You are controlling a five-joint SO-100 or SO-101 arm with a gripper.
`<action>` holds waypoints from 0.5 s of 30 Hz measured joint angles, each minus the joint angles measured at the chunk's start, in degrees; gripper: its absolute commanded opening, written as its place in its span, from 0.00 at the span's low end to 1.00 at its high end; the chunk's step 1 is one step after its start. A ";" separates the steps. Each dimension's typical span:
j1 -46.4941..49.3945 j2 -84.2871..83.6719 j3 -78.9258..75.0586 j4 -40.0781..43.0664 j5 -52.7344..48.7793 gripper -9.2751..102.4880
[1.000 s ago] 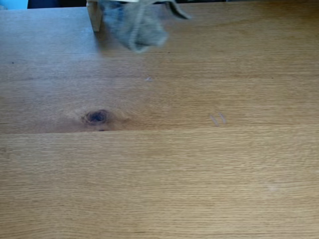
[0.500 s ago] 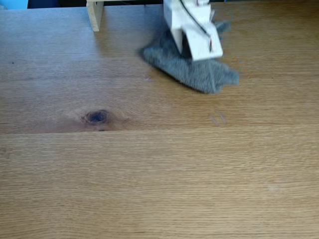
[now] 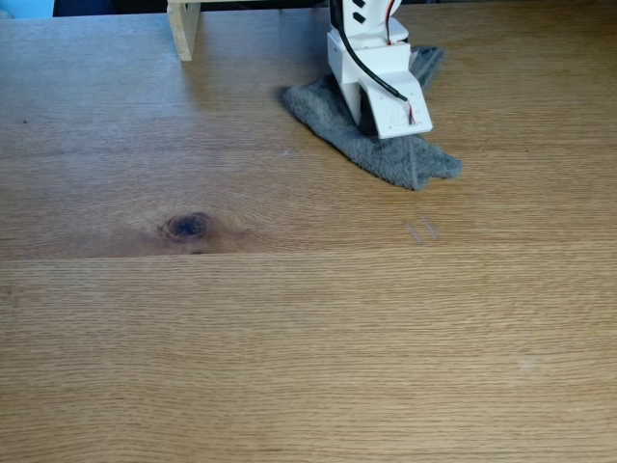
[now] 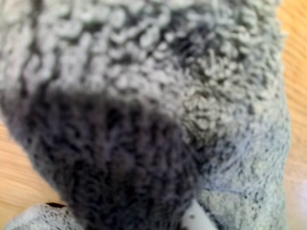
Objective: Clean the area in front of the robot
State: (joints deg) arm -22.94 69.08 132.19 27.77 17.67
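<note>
The robot (image 3: 371,43), a white arm with red and black wires, comes down from the top edge of the fixed view. Its gripper (image 3: 388,123) is pressed down onto a grey terry cloth (image 3: 386,159) and appears shut on it; the fingertips are hidden under the white body. The cloth lies spread on the far part of the area (image 3: 308,318), a light-brown oak tabletop. Seen close up in the wrist view, the cloth (image 4: 158,72) has bare wood at its left and right edges. Faint whitish smudges (image 3: 421,230) lie just in front of the cloth.
A dark knot (image 3: 187,226) marks the wood left of centre. A pale wooden post (image 3: 182,27) stands at the back left, left of the arm. Another small smudge (image 3: 286,151) sits beside the cloth's left end. Open tabletop stretches toward the near edge.
A second ago the cloth hung in the air near the post. It has since come down to the right onto the table, with the arm settling on top and the cloth flattening.
</note>
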 measured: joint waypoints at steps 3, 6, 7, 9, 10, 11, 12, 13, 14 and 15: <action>0.00 -1.32 0.00 -4.13 1.23 0.08; 1.49 -2.90 0.00 -9.58 0.88 0.08; 2.46 -3.60 0.00 -11.60 0.26 0.08; 4.92 -5.19 -0.09 -15.82 -1.76 0.08; 6.42 -6.06 -0.09 -17.58 -2.90 0.08; 7.91 -6.77 -0.09 -18.90 -4.04 0.08; 9.67 -7.47 -0.18 -20.13 -5.89 0.08; 11.25 -7.91 -0.18 -21.09 -7.03 0.08; 13.27 -8.35 -0.26 -21.27 -8.44 0.08; 15.29 -8.61 -0.79 -20.83 -9.84 0.08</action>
State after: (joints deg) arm -7.65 60.47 131.40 6.94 7.82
